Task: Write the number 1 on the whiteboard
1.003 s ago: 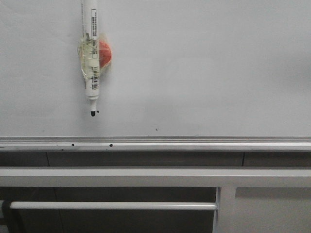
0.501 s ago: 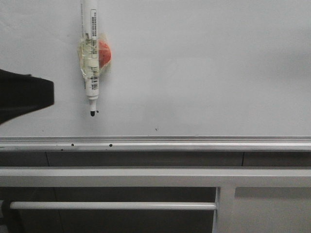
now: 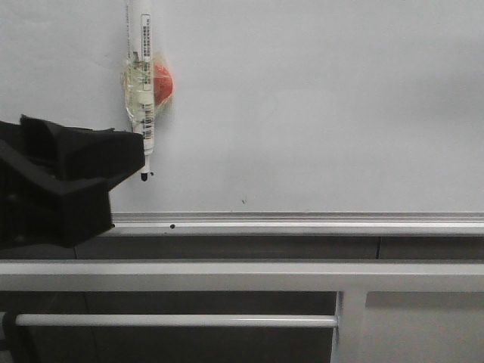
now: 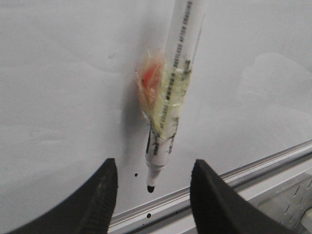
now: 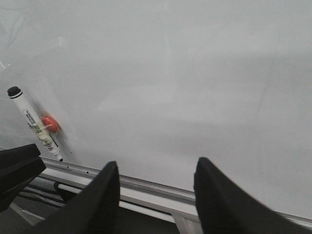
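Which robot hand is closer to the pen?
The left end effector. Its open fingers sit on either side of the pen tip, not touching it. The right end effector is open too, facing bare whiteboard with the pen far off.

The marker (image 3: 142,83) hangs tip-down against the whiteboard (image 3: 318,106), taped to a magnet (image 3: 162,80) on its right side. The left pincer (image 4: 152,195) sits just below and in front of the marker's tip, which falls between its parted fingers. The aluminium strip (image 3: 302,221) runs along the board's lower edge beneath the pincer. The right pincer (image 5: 157,195) is well apart, with the marker far to its left.
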You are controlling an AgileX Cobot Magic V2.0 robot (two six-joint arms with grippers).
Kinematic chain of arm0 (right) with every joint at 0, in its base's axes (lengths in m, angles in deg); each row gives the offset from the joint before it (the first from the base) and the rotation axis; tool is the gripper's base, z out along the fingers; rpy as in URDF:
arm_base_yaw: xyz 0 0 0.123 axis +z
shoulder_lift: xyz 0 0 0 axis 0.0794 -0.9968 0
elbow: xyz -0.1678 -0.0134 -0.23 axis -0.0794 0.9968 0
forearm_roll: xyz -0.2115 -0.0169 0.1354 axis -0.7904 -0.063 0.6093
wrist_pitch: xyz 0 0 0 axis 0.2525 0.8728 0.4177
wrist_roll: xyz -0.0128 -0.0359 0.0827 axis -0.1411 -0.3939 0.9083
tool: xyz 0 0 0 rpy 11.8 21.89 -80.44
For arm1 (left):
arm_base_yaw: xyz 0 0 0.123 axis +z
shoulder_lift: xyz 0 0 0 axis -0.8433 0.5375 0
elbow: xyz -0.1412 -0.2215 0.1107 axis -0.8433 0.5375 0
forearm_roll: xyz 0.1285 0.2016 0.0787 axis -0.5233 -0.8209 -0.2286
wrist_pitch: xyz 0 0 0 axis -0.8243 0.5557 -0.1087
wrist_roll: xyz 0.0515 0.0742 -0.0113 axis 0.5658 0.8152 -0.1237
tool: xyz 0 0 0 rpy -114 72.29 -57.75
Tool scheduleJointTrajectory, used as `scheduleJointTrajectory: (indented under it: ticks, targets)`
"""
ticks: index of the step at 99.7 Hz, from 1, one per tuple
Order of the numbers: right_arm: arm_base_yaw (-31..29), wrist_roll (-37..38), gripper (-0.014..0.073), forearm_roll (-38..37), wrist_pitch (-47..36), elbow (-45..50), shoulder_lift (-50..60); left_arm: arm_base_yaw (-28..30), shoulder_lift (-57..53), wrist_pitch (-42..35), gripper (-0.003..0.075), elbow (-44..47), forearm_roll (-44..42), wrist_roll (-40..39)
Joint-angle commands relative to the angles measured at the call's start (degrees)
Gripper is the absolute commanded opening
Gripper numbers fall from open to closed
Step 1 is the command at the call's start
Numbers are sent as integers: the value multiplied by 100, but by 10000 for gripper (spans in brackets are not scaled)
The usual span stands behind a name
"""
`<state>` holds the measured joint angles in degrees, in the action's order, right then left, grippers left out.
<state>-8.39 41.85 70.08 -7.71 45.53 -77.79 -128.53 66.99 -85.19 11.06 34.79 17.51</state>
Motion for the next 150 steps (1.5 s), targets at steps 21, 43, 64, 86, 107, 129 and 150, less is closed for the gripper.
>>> scheduleJointTrajectory:
  ticks: [21,43,64,86,107,129,150]
  targets:
    - [131,-87,311,156,-411,-199,-103,-45,285,-946,313,-455,6,-61]
    - [175,-87,311,156,-441,-199,-103,-45,285,-959,313,-573,140,-21]
    - [188,-87,311,147,-447,-199,-103,-45,285,-958,313,-690,288,-13]
    - [349,-87,311,134,-455,-199,-103,-45,421,-985,313,-703,378,-13]
    - [348,-87,311,134,-455,-199,-103,-45,576,-1252,312,-782,377,-13]
    - [348,-87,311,134,-455,-199,-103,-45,576,-1265,93,-782,499,-13]
    - [525,-87,311,103,-455,-199,-103,-45,576,-1242,-20,-782,487,-9]
